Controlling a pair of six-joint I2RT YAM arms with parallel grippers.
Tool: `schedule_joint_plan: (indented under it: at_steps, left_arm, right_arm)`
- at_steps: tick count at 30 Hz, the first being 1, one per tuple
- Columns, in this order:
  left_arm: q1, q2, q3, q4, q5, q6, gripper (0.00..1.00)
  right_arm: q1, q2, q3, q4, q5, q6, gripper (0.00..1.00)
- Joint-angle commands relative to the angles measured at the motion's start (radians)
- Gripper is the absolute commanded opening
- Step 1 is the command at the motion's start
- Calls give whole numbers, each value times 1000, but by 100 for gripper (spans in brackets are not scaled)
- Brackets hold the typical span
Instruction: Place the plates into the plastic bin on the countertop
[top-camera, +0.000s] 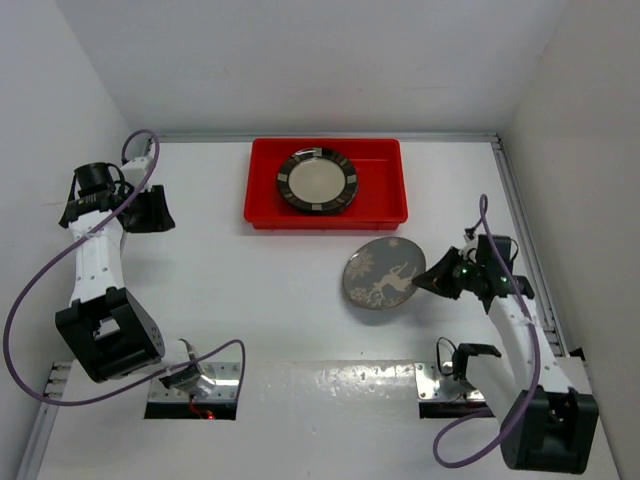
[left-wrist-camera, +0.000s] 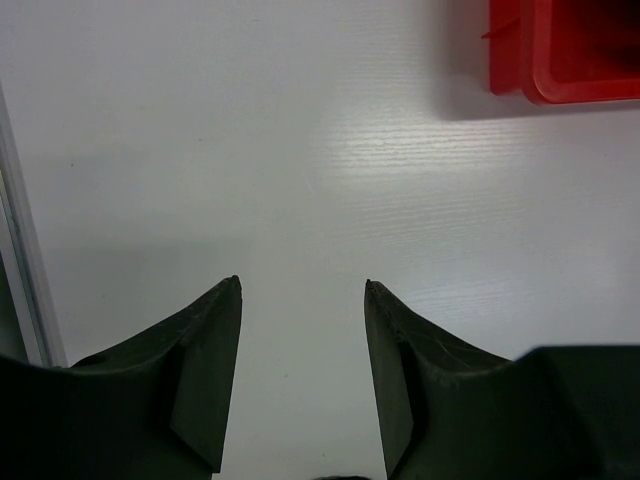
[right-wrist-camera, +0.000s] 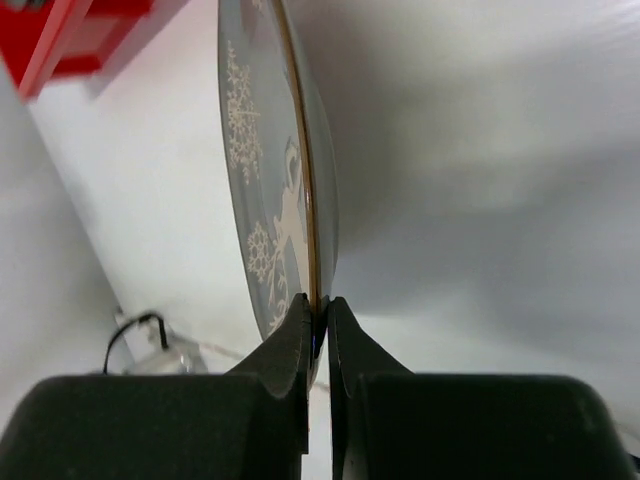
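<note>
A cream plate with a dark striped rim (top-camera: 317, 181) lies in the red plastic bin (top-camera: 385, 205) at the back of the white countertop (top-camera: 250, 300). My right gripper (top-camera: 432, 281) is shut on the rim of the grey plate with white deer (top-camera: 384, 273) and holds it tilted above the countertop, just in front of the bin. In the right wrist view the plate (right-wrist-camera: 265, 190) stands edge-on, its rim pinched at my gripper (right-wrist-camera: 318, 312). My left gripper (top-camera: 152, 212) is open and empty at the far left; it shows open (left-wrist-camera: 303, 290) over bare countertop. The other plates are out of view.
A corner of the red bin (left-wrist-camera: 560, 50) shows at the top right of the left wrist view. Metal rails (top-camera: 525, 250) run along the countertop's edges, and white panels wall it in. Metal mounting plates (top-camera: 195, 385) and purple cables lie near the arm bases.
</note>
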Motion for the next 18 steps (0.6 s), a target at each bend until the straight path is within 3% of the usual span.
schedule_joint_plan:
  at_steps: [1, 4, 9, 15, 18]
  left_arm:
    - [-7, -29, 36, -5, 21, -12, 54]
    - [-7, -29, 36, -5, 21, -12, 54]
    - [-7, -29, 36, -5, 21, -12, 54]
    - [-7, -29, 36, -5, 12, -12, 54]
    - [2, -40, 27, -5, 12, -3, 54]
  right_arm:
    - [62, 22, 123, -15, -190, -45, 0]
    - [109, 46, 159, -2, -246, -45, 0]
    - [300, 117, 246, 70, -317, -31, 0]
    - [411, 309, 405, 365, -333, 104, 0]
    - [427, 470, 629, 430, -302, 121, 0]
